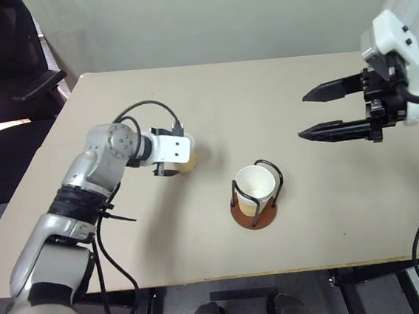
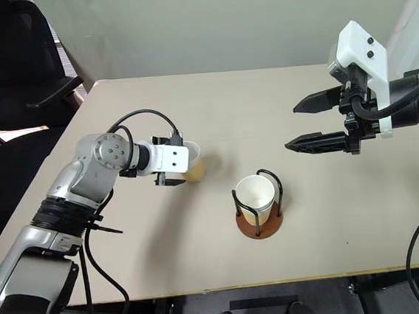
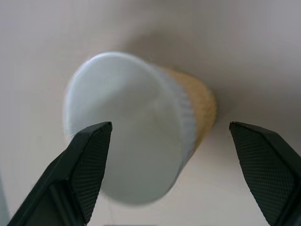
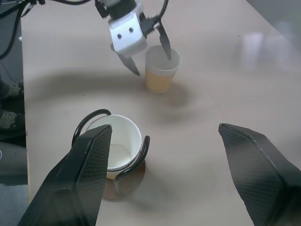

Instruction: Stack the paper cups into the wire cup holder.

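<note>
Tan-orange paper cup, white inside, upright.

On the table, a paper cup stands upright between the spread fingers of the left hand, one finger on either side of it. To that hand's right and a little nearer the robot stands the wire cup holder, with another cup inside its loops. The right hand hangs above the table, well to the holder's right and farther back, fingers apart, with nothing between them.
</note>
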`<action>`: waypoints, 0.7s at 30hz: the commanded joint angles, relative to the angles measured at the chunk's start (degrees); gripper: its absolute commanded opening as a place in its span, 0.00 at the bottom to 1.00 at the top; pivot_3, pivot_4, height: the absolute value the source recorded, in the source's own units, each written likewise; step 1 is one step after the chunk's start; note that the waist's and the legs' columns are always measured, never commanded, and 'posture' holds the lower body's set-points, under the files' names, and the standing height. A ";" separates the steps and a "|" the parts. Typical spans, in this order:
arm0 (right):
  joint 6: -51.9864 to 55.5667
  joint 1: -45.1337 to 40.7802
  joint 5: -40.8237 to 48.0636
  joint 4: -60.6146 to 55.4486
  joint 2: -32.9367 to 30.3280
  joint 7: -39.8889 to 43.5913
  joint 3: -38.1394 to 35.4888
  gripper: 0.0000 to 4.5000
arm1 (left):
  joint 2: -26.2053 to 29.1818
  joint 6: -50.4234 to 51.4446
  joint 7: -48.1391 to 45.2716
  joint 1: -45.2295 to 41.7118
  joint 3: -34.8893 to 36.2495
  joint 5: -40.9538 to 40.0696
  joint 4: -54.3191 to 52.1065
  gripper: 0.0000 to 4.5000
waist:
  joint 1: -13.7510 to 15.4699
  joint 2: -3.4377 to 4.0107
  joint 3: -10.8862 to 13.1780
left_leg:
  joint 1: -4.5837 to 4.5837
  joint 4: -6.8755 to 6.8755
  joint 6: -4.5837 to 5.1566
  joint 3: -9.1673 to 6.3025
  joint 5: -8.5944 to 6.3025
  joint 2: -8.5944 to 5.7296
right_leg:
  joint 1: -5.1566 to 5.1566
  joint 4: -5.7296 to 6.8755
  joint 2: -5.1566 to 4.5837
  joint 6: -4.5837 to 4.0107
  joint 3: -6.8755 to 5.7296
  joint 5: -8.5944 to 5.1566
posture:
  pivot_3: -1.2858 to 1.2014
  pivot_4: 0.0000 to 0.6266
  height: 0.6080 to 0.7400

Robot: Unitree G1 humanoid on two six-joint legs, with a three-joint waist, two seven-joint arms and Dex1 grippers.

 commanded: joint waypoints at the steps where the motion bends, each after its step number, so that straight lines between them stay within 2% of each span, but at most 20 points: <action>1: -1.51 0.59 1.47 -1.12 -1.30 -1.04 -3.11 0.85 | -0.39 -4.24 0.77 -2.79 0.53 0.42 2.62 0.68 | 0.00 0.00 0.00 | 0.00 0.00 0.00 0.01 0.00 0.00 | -0.01 0.01 0.00 0.00 0.00 0.00 | 0.52 0.24 1.00; 9: -5.15 4.25 3.27 -0.33 -0.94 -2.24 -6.02 0.85 | -0.91 -10.65 -4.18 -5.64 0.89 -2.36 7.73 0.01 | 0.14 0.00 0.00 | -0.02 0.04 0.01 0.01 -0.01 -0.02 | -0.01 0.01 0.00 0.03 0.01 0.02 | 0.52 0.24 1.00; 14: -6.24 5.78 5.76 2.26 -1.16 -1.43 -8.68 0.85 | 0.03 -11.75 -11.53 -5.71 2.37 -7.24 6.11 0.00 | 0.17 -0.01 0.00 | -0.03 0.04 0.01 0.03 -0.01 -0.02 | -0.01 0.01 0.02 0.05 0.00 0.02 | 0.52 0.24 1.00; 21: -7.97 10.42 9.33 3.95 -2.24 0.70 -12.30 0.85 | 0.37 -1.38 -25.47 -6.05 6.46 -20.27 -4.60 0.00 | 0.30 -0.01 0.00 | -0.10 0.09 0.04 0.04 -0.02 -0.02 | -0.01 0.01 0.02 0.07 0.00 0.04 | 0.52 0.24 1.00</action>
